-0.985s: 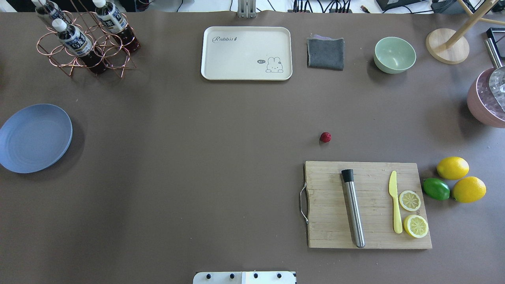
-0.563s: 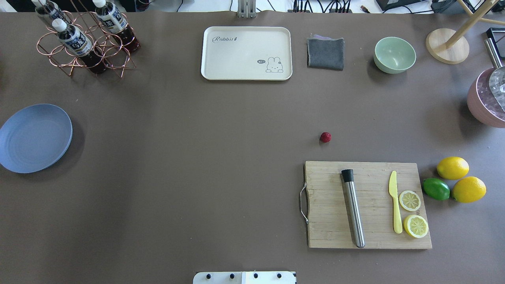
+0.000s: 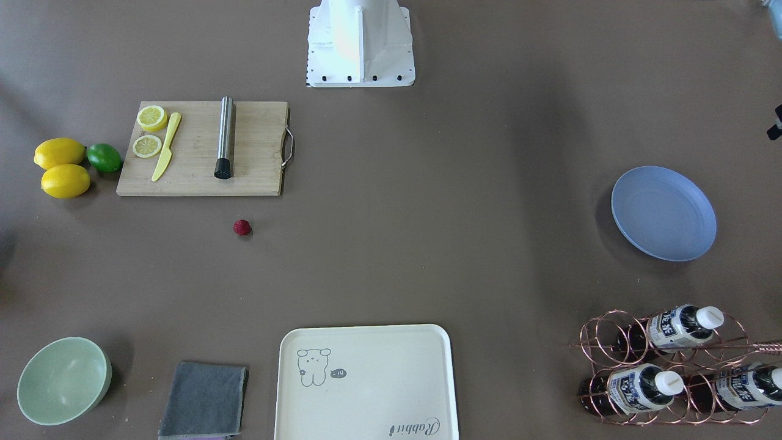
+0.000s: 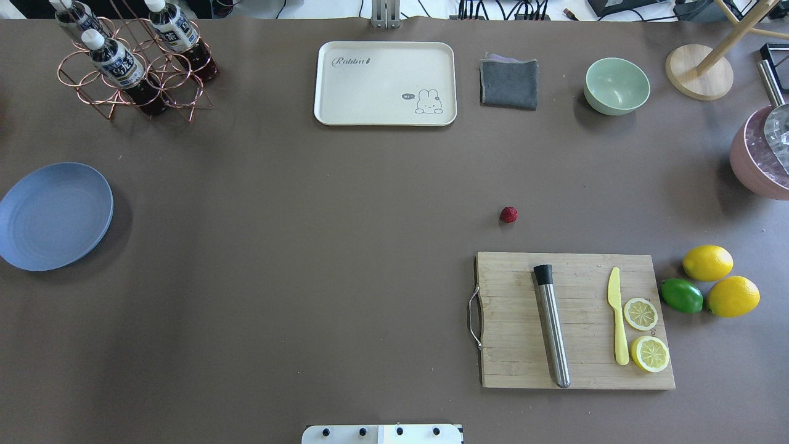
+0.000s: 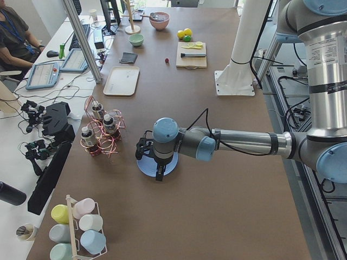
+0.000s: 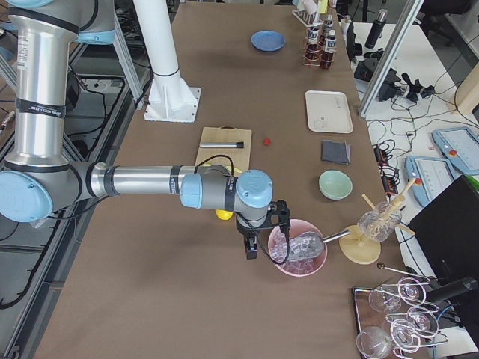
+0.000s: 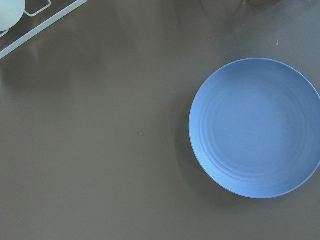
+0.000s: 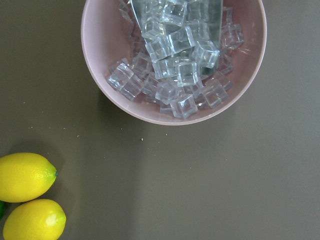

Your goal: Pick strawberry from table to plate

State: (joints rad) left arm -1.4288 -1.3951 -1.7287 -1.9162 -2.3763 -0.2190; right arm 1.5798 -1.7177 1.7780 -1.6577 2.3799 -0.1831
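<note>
The tiny dark-red, bumpy strawberry (image 4: 508, 214) lies on the wide brown-grey table (image 4: 308, 246), near the wooden cutting board (image 4: 511, 320) and touching nothing, so fingers could probably close on it from above. The round blue-grey plate (image 4: 54, 216) sits well apart at the robot's left end. The left gripper (image 5: 158, 173) hangs over that plate, and the right gripper (image 6: 251, 247) hangs beside the pink bowl of ice cubes (image 8: 100, 75). Both are moving. Both grippers are wide open.
</note>
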